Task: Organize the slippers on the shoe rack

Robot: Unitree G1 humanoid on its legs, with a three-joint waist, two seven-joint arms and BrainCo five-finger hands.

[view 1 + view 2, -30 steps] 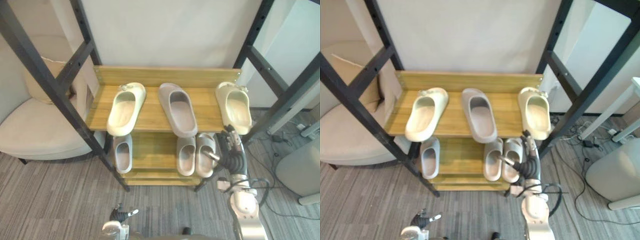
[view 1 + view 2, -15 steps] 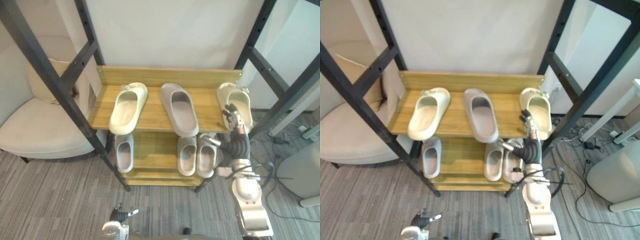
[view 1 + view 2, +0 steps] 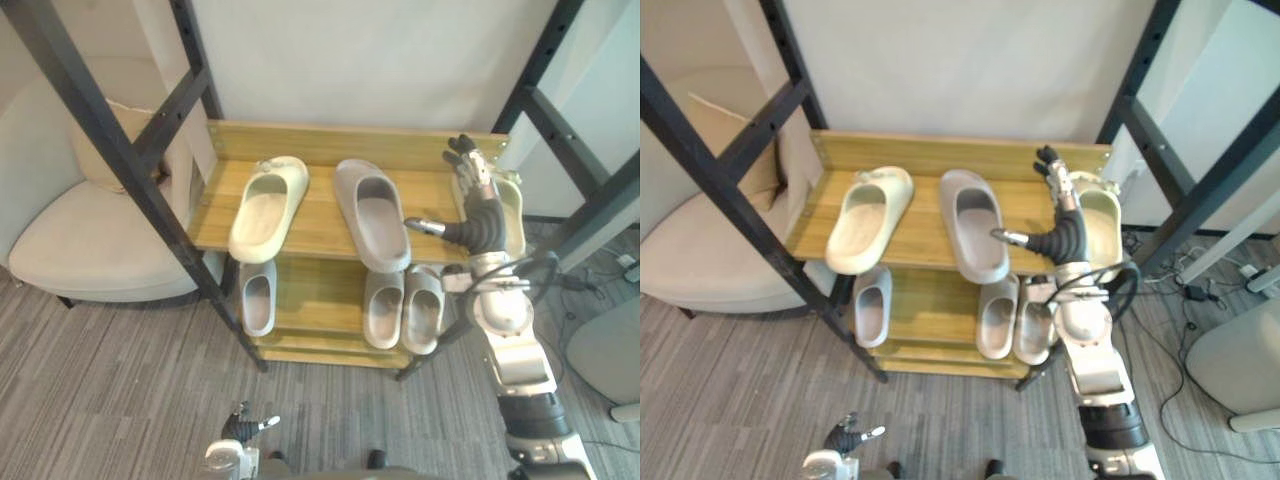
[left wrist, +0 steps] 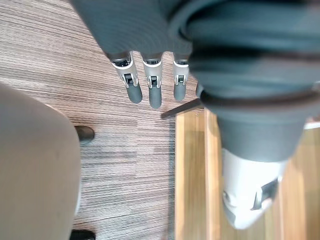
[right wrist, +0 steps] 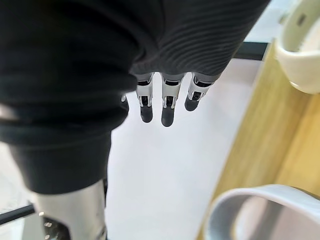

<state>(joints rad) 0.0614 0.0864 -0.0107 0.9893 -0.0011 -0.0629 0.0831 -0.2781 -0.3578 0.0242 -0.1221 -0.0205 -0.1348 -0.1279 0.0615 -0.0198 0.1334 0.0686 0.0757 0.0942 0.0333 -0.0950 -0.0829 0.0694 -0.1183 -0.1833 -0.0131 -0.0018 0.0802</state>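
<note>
The wooden shoe rack's top shelf [image 3: 315, 215] carries a cream slipper [image 3: 268, 207] on the left, a grey slipper [image 3: 371, 213] in the middle and a second cream slipper [image 3: 1103, 216] at the right end. On the lower shelf a small grey slipper [image 3: 258, 298] lies left and a grey pair [image 3: 403, 308] lies right. My right hand [image 3: 478, 205] hovers open over the top shelf between the grey slipper and the right cream one, partly covering the latter, thumb towards the grey one. It holds nothing. My left hand [image 4: 150, 85] hangs open, low over the carpet.
Black slanted metal posts [image 3: 130, 160] flank the rack on both sides. A beige armchair [image 3: 90, 230] stands to the left. A pale rounded object [image 3: 605, 350] and cables lie on the grey carpet to the right. A white wall backs the rack.
My right hand has risen from beside the lower shelf's grey pair to the top shelf by the right cream slipper. The camera has shifted slightly. The slippers have not moved.
</note>
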